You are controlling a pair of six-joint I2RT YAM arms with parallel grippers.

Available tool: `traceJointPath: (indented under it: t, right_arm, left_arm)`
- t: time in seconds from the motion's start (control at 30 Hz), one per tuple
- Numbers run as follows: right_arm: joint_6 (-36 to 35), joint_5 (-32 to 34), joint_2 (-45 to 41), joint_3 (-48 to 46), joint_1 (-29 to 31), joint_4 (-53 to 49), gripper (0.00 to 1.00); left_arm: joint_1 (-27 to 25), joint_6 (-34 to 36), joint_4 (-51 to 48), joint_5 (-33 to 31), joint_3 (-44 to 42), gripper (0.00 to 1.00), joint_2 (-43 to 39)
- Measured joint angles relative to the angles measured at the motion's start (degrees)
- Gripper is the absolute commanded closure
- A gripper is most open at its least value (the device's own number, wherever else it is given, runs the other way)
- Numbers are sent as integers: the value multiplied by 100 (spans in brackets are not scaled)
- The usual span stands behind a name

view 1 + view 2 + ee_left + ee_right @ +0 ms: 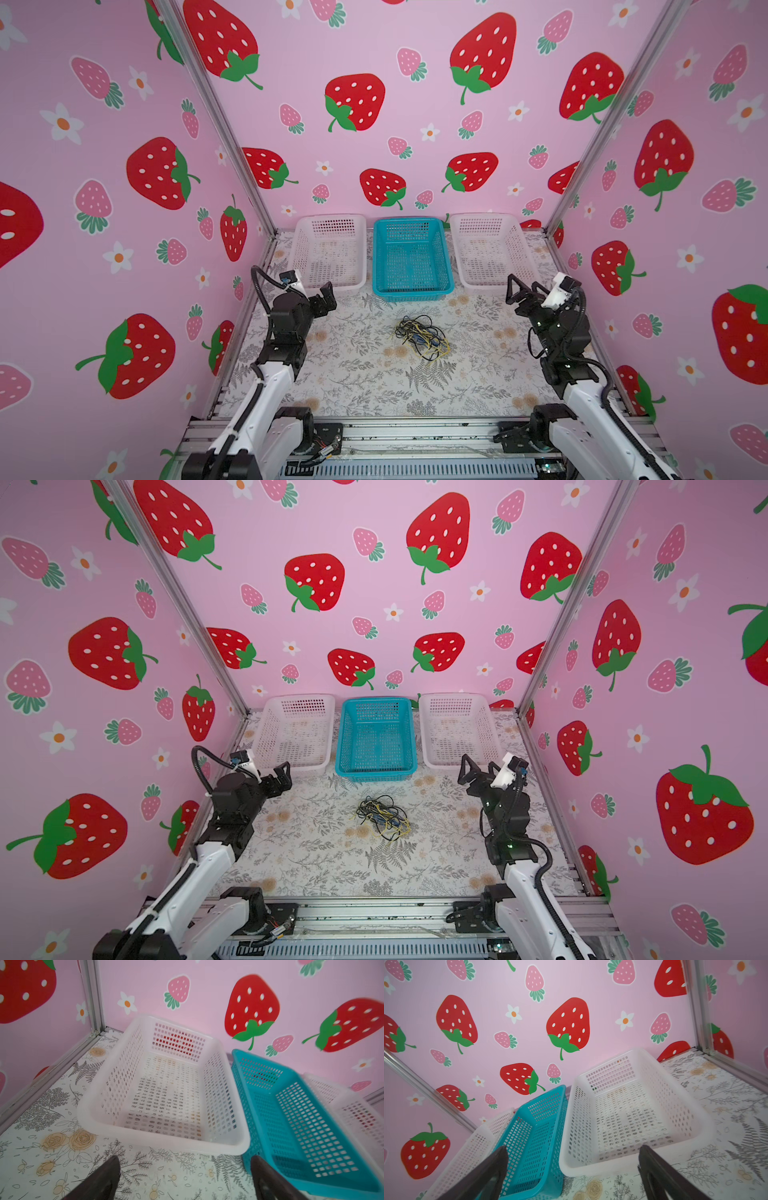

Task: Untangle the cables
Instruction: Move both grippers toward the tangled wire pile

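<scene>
Hovering left tool spread wide and empty, right tool likewise, tangled cables lying untouched between them

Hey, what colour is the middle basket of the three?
The middle basket is teal blue, clearest in a top view.

You see the cables, thin black, yellow and blue wires, lying knotted in one loose heap on the floral table mid-workspace, in both top views, untouched and well apart from everything.
</scene>
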Motion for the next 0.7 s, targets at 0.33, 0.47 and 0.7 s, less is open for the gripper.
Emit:
traceJointPath:
  t: [0.33, 0.47, 0.7]
  right_arm:
    - [-459, -304, 439, 885, 1947, -1685, 3]
    - [-704, -422, 638, 863, 2726, -2048, 9]
    - [-1038, -466, 1639, 800, 3534, -2055, 15]
  left_arm:
    - [-59, -1770, -2277, 149, 1001, 1, -800]
    - [-72, -1998, -2852, 610, 1078, 1, -708]
    - [-514, -2450, -3270, 1010, 726, 2, -890]
